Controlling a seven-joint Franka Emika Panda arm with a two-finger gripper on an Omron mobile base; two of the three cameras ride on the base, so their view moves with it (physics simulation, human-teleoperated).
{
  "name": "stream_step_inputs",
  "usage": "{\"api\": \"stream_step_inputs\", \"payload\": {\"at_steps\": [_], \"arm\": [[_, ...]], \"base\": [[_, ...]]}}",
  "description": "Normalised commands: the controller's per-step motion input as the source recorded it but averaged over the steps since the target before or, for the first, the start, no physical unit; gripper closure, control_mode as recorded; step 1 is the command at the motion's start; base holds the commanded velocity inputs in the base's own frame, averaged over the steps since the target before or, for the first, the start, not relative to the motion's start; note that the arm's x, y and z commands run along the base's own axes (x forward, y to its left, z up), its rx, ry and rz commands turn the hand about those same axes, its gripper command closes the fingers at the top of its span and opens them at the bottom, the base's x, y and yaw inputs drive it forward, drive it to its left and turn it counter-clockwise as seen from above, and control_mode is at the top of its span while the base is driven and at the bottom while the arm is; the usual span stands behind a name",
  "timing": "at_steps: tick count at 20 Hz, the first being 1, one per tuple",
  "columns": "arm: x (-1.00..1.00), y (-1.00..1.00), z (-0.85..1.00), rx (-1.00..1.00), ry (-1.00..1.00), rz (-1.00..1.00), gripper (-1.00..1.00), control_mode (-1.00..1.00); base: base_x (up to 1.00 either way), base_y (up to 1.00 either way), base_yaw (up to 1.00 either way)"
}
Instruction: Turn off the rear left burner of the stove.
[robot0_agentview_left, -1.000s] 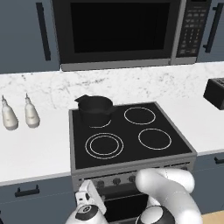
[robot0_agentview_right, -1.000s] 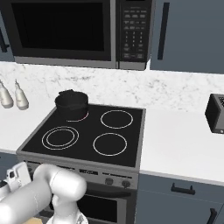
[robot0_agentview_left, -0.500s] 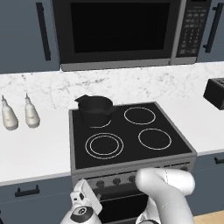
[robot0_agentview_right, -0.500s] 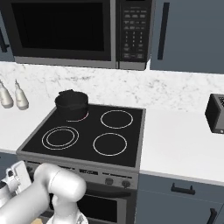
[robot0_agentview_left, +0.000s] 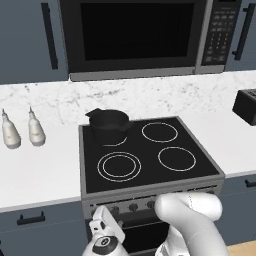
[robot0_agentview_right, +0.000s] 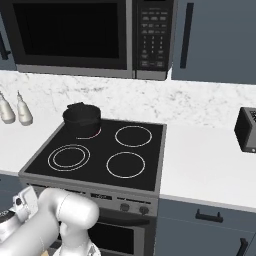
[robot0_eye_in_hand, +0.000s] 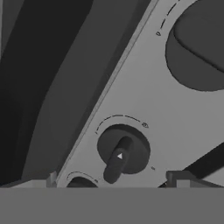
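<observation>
Rear left burner (robot0_agentview_left: 116, 141): mostly hidden under the black pot (robot0_agentview_left: 108, 126), only a front arc of its ring showing. Toaster (robot0_agentview_left: 246, 106): cut off by the right edge in both base views. Gripper (robot0_eye_in_hand: 114, 183): only its tips rise above the bottom of the hand view, jaw gap too cropped to judge; upper knob (robot0_eye_in_hand: 197, 48) cut by the right edge.

Black pot (robot0_agentview_left: 109, 126); grey stove (robot0_agentview_left: 100, 196), black glass, white rings; dark knob (robot0_eye_in_hand: 123, 152).

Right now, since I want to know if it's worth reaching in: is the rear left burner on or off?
On, it seems: the rear left burner shows a reddish arc by the black pot.
</observation>
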Motion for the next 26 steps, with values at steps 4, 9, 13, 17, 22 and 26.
{"api": "stream_step_inputs", "payload": {"at_steps": [4, 9, 13, 17, 22, 26], "arm": [[0.46, -0.05, 0.0, 0.0, 0.0, 0.01, -1.0, -1.0], [0.39, 0.02, 0.0, 0.0, 0.0, 0.0, -1.0, -1.0], [0.0, 0.19, -0.05, -0.01, 0.0, 0.03, -1.0, -1.0], [0.0, 0.1, -0.13, -0.01, 0.01, 0.04, -1.0, -1.0], [0.0, 0.26, -0.19, -0.07, 0.0, 0.09, -1.0, -1.0], [0.15, 0.0, 0.0, 0.0, 0.04, 0.1, -1.0, -1.0]], "base": [[0.0, 0.0, 0.0], [0.0, 0.0, 0.0], [0.0, 0.0, 0.0], [0.0, 0.0, 0.0], [0.0, 0.0, 0.0], [0.0, 0.0, 0.0]]}}
